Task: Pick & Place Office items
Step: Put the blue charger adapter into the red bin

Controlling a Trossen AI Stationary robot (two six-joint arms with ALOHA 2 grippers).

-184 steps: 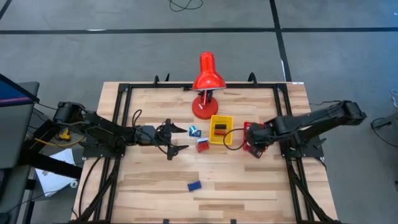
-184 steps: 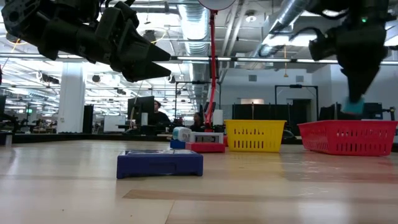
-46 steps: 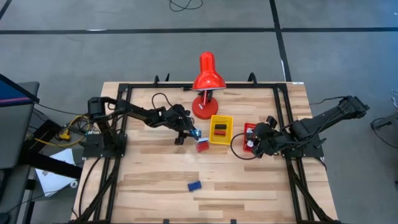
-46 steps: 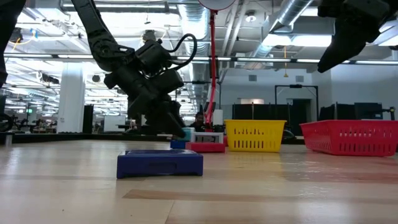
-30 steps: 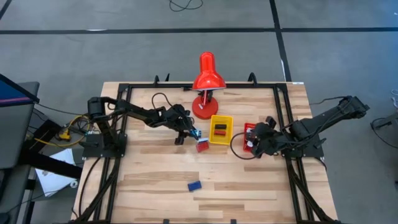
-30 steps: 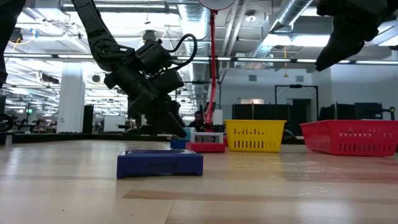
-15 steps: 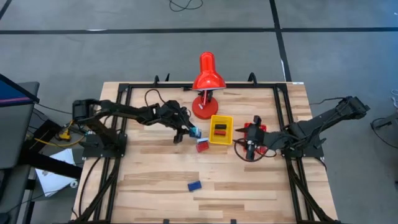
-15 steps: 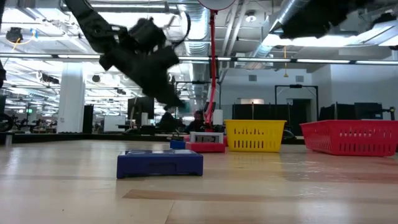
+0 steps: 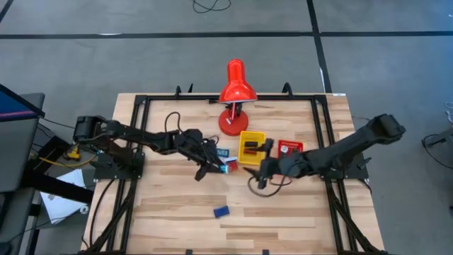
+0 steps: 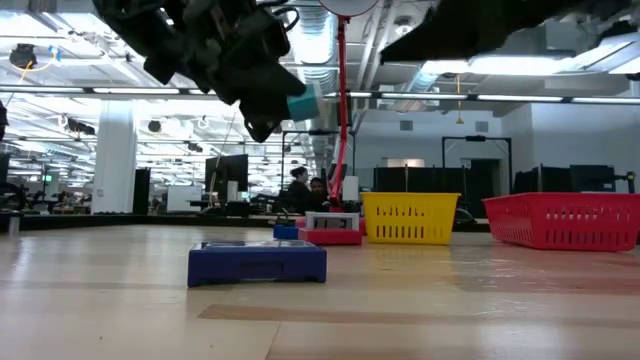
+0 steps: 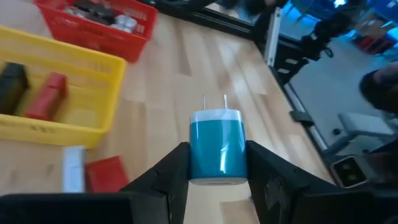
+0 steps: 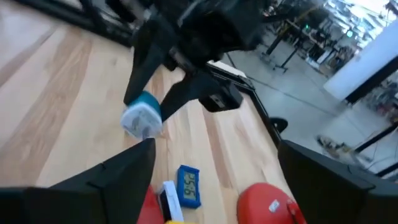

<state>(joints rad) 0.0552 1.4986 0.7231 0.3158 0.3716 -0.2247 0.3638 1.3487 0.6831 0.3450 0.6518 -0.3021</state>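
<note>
My left gripper [image 9: 221, 167] is shut on a teal plug adapter [image 11: 216, 146] with a white cap and two metal prongs, held well above the table in the low view [image 10: 305, 103]. My right gripper [image 9: 253, 172] is open and empty, just right of the left gripper and near the yellow tray [image 9: 252, 146]. It faces the adapter in the right wrist view [image 12: 142, 118]. A red flat block [image 11: 106, 174] and a white piece [image 11: 73, 168] lie on the table beside the yellow tray. A blue flat block [image 9: 221, 211] lies flat near the front. My left gripper pinches the adapter's two teal sides [image 11: 194, 155] between its two fingers [image 11: 171, 171]. The white pronged end [image 11: 214, 115] points away from the wrist. The fingers slant down toward the table's right. The adapter is lifted clear of the table.
The yellow tray holds a red block [image 11: 48, 96] and a black block [image 11: 12, 81]. A red tray [image 9: 289, 149] with small bits stands to its right. A big red desk lamp [image 9: 233, 99] stands behind them. A small blue piece [image 9: 221, 151] lies near the lamp's base.
My left gripper has risen from the table beside the red block with the teal adapter and moved a little toward the near edge. The adapter is now lifted clear. My right gripper has swung from the red tray toward the table's left, up to the left gripper.
</note>
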